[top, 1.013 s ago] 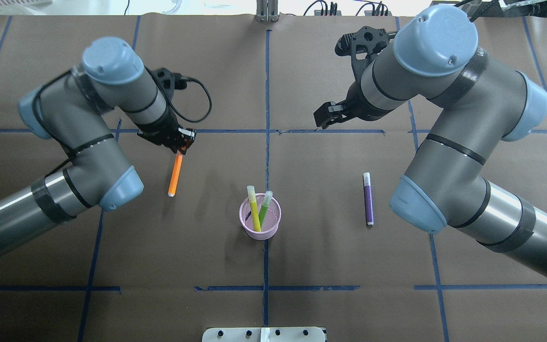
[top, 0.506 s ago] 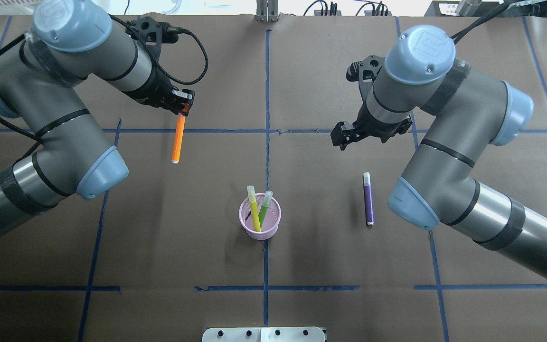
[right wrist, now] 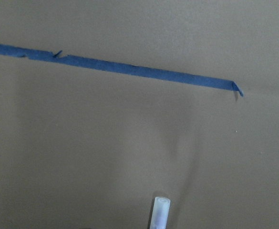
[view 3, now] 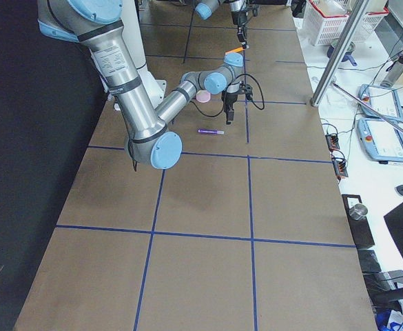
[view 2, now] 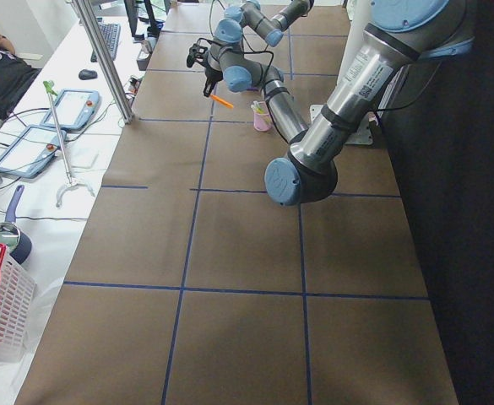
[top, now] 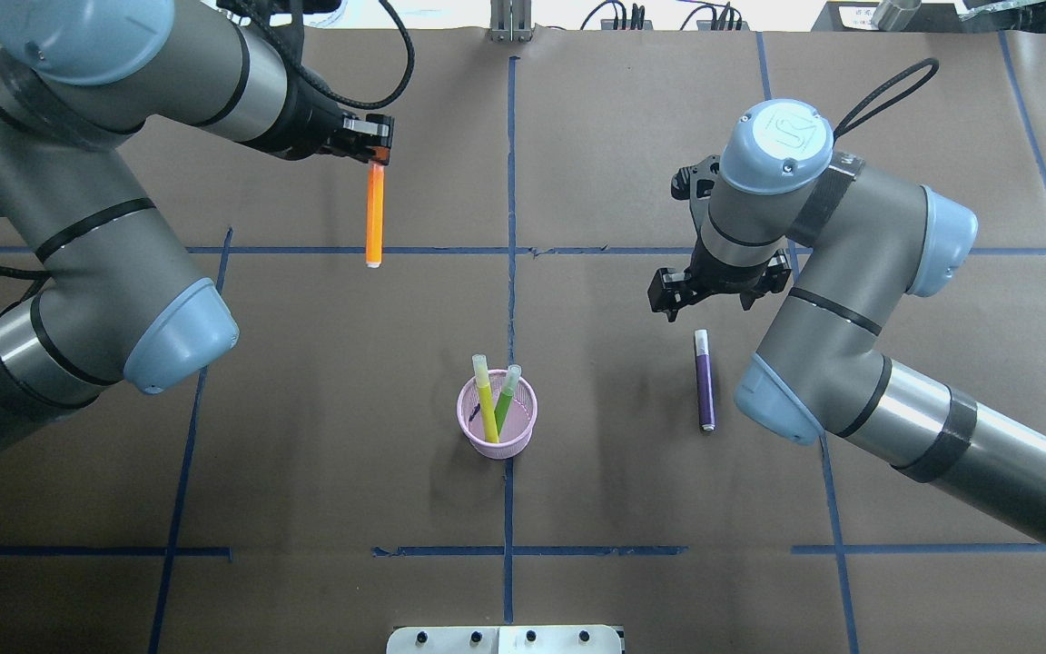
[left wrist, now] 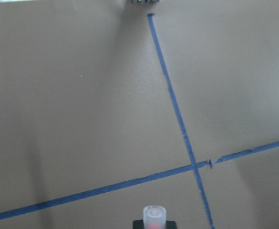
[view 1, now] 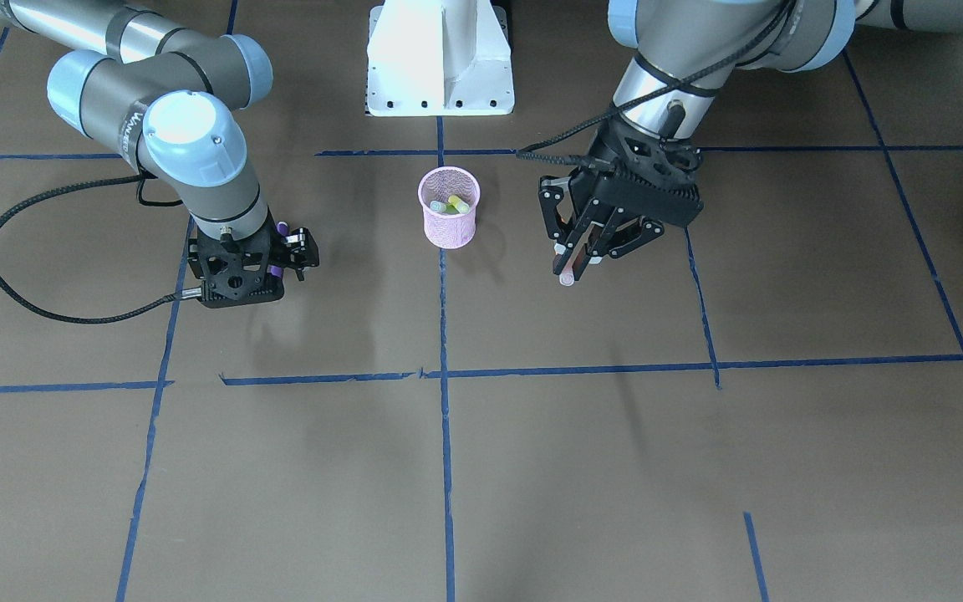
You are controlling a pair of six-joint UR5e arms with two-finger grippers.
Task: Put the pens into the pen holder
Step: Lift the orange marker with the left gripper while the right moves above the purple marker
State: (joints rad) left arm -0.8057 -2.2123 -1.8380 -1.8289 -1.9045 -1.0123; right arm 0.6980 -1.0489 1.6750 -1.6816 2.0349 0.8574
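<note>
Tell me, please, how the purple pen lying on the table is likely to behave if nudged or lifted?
The purple pen is a slim cylinder lying flat, so a sideways push would probably roll it. It looks stiff and light: the orange pen hangs straight from the left gripper. Its smooth barrel may slip unless gripped squarely.
</note>
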